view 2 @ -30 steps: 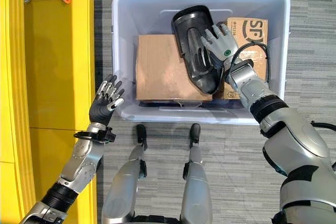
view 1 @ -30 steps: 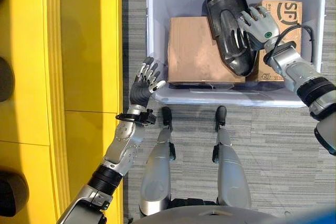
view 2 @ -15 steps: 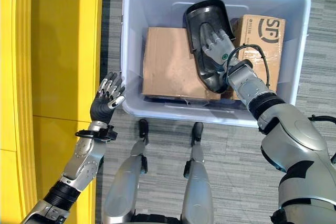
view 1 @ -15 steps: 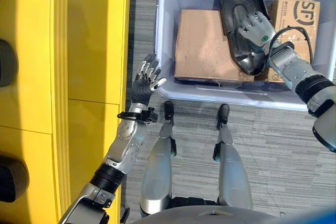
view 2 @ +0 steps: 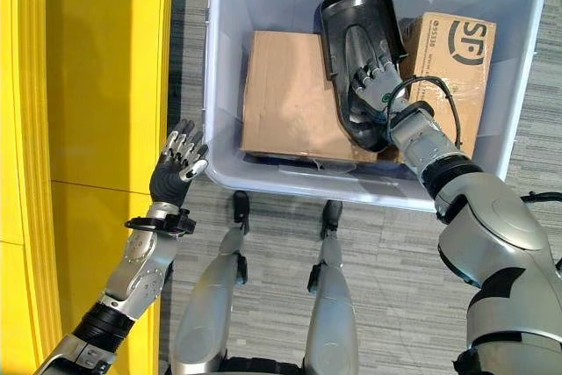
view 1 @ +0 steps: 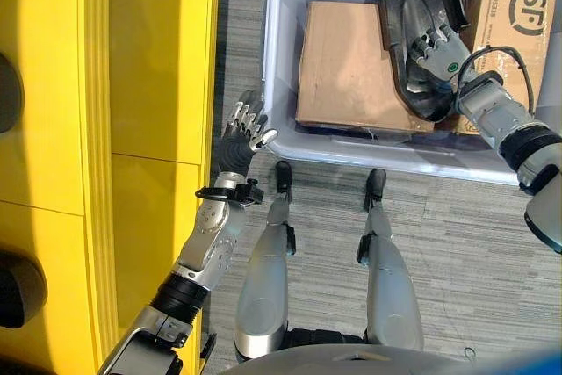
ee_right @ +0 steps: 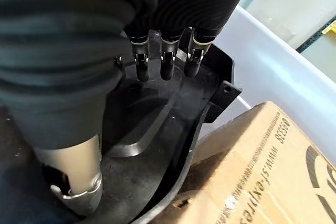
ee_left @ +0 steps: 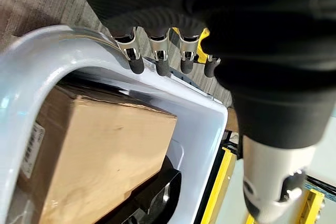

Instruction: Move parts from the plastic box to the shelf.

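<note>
The right hand, fingers straight and gripping nothing, is sliding deeper into the black part lying in the plastic box, readying a lift.

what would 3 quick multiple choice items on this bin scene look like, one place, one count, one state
1. Where is the right hand?
A. on the black part
B. on the shelf
C. on the floor

2. How many cardboard boxes lie in the bin?
A. one
B. two
C. four

3. How is the left hand?
A. shut on a box
B. shut on the bin
C. open, holding nothing

Key: A, its fingers lie inside the part; B, a plain one and a printed one; C, its fingers are spread beside the bin's corner.
</note>
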Motion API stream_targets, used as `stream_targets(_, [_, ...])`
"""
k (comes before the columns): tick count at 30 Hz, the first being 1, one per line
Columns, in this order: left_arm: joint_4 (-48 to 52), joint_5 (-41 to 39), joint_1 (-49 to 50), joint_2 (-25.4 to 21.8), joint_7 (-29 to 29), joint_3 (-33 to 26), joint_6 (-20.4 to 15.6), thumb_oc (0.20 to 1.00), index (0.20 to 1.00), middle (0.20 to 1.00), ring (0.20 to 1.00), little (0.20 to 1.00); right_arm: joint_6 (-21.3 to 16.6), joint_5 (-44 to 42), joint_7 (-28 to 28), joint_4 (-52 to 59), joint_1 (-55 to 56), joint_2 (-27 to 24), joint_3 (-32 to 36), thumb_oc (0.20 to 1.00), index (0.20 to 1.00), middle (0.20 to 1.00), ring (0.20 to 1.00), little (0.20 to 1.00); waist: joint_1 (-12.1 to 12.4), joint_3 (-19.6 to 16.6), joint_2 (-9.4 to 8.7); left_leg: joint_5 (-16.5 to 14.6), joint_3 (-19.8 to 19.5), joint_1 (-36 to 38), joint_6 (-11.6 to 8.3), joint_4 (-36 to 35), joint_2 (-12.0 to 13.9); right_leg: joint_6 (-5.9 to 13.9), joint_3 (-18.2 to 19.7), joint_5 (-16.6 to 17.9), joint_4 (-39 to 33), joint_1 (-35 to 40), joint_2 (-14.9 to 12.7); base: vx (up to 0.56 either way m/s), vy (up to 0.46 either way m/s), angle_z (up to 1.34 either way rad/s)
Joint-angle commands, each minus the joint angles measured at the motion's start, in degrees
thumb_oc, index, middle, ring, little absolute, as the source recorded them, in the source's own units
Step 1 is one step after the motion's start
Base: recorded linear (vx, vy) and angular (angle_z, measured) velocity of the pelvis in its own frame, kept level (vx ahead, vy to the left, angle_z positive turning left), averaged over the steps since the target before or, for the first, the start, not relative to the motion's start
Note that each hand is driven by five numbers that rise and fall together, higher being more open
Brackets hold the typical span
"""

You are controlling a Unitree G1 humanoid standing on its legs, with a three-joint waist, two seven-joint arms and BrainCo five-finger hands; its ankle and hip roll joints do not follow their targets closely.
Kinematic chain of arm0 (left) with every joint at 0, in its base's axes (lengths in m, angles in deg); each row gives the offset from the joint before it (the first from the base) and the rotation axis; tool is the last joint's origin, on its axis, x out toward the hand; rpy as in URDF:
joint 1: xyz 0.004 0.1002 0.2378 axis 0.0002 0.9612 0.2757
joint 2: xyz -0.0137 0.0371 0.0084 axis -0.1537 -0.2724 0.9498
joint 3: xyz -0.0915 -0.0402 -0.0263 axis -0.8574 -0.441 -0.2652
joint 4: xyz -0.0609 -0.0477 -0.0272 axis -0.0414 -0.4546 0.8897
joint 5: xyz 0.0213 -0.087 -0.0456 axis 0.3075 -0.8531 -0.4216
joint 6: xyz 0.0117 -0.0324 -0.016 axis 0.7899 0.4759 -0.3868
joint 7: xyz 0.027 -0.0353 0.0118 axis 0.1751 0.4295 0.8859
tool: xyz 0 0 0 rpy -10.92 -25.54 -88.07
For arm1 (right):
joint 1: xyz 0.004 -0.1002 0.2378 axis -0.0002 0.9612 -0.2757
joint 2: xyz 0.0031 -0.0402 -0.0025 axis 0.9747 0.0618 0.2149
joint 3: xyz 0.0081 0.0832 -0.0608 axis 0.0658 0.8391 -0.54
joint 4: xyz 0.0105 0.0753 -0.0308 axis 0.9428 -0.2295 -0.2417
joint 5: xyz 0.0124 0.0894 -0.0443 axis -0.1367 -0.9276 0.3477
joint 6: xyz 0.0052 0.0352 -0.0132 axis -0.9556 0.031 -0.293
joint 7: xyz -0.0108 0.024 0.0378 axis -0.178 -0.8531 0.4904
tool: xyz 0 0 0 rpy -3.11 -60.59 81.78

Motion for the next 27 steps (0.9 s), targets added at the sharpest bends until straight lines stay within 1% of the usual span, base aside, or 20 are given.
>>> stream_targets(1, [3.9,1.0,0.7,-2.0,-0.5,-0.6,-3.8,1.0,1.0,1.0,1.0,1.0,-0.1,1.1,1.4,-1.3,-5.5,-2.5,-5.2,1.0,1.0,1.0,1.0,1.0,0.4,0.8,-1.02,-0.4,-2.7,-2.1,-2.19,2.6,2.1,3.07,-2.1,-4.2,5.4,1.4,-4.2,0.0,0.0,0.0])
stream_targets(5, [4.3,0.8,1.2,-2.0,-0.9,-0.7,-3.6,1.0,1.0,1.0,1.0,1.0,-2.7,3.8,4.2,2.6,-5.4,-3.7,-8.7,1.0,1.0,1.0,1.0,1.0,0.3,0.8,-1.25,-0.5,-2.9,-2.1,-2.21,2.5,2.0,3.07,-2.1,-4.3,5.2,1.4,-4.3,0.0,0.0,0.0])
stream_targets(6, [4.3,0.8,1.2,-2.0,-0.9,-0.7,-3.6,1.0,1.0,1.0,1.0,1.0,-2.7,3.8,4.2,2.6,-5.4,-3.7,-8.7,1.0,1.0,1.0,1.0,1.0,0.3,0.8,-1.24,-0.5,-2.9,-2.1,-2.21,2.5,2.0,3.07,-2.1,-4.3,5.2,1.4,-4.3,0.0,0.0,0.0])
stream_targets(8, [4.5,0.3,2.0,-2.1,-1.2,-1.0,-3.5,1.0,1.0,1.0,1.0,1.0,-4.7,5.7,6.4,5.1,-5.1,-5.1,-11.3,1.0,1.0,1.0,1.0,1.0,0.5,0.8,-1.51,-0.5,-3.2,-2.1,-2.29,2.4,2.0,3.17,-2.6,-4.4,5.1,1.6,-4.3,0.0,0.0,0.0])
stream_targets(15, [5.2,-0.5,3.3,-2.9,-2.1,-1.2,-3.6,1.0,1.0,1.0,1.0,1.0,-8.8,5.9,9.2,9.4,-6.9,-7.6,-16.4,1.0,1.0,1.0,1.0,1.0,1.0,0.8,-1.75,-0.3,-4.1,-2.0,-2.34,2.0,1.9,3.3,-3.4,-4.7,5.0,2.2,-4.4,0.0,-0.007,0.04])
stream_targets(18, [5.2,-0.6,3.4,-3.9,-2.3,-1.1,-3.6,1.0,1.0,1.0,1.0,1.0,-9.9,5.7,10.0,10.6,-7.2,-8.2,-16.5,1.0,1.0,1.0,1.0,1.0,1.6,0.8,-2.26,-0.2,-4.3,-2.0,-2.37,1.9,1.8,3.37,-3.7,-4.7,4.9,2.4,-4.5,0.0,-0.003,0.07])
stream_targets(21, [5.6,-1.4,4.2,-6.3,-3.0,-0.9,-3.4,1.0,1.0,1.0,1.0,1.0,-13.1,3.9,12.0,15.7,-8.7,-10.4,-16.5,1.0,1.0,1.0,1.0,1.0,3.4,0.8,-3.75,0.0,-4.5,-1.5,-2.42,1.5,1.8,3.41,-4.1,-4.8,4.7,3.0,-4.6,0.0,0.007,0.09])
stream_targets(25, [5.7,-1.7,4.5,-7.3,-3.1,-1.0,-3.5,1.0,1.0,1.0,1.0,1.0,-13.7,2.6,11.9,17.6,-9.9,-11.5,-16.5,1.0,1.0,1.0,1.0,1.0,3.9,0.8,-4.24,0.0,-4.5,-1.0,-2.4,1.2,1.7,3.44,-4.0,-4.9,4.7,3.3,-4.7,0.0,0.009,0.06])
stream_targets(27, [5.9,-1.7,4.6,-7.6,-2.9,-1.3,-3.7,1.0,1.0,1.0,1.0,1.0,-12.8,1.7,10.3,17.0,-11.7,-12.7,-16.5,1.0,1.0,1.0,1.0,1.0,3.8,0.8,-4.44,0.0,-4.4,-0.4,-2.43,0.9,1.7,3.54,-3.9,-4.7,4.5,3.6,-4.6,0.0,0.0,0.0])
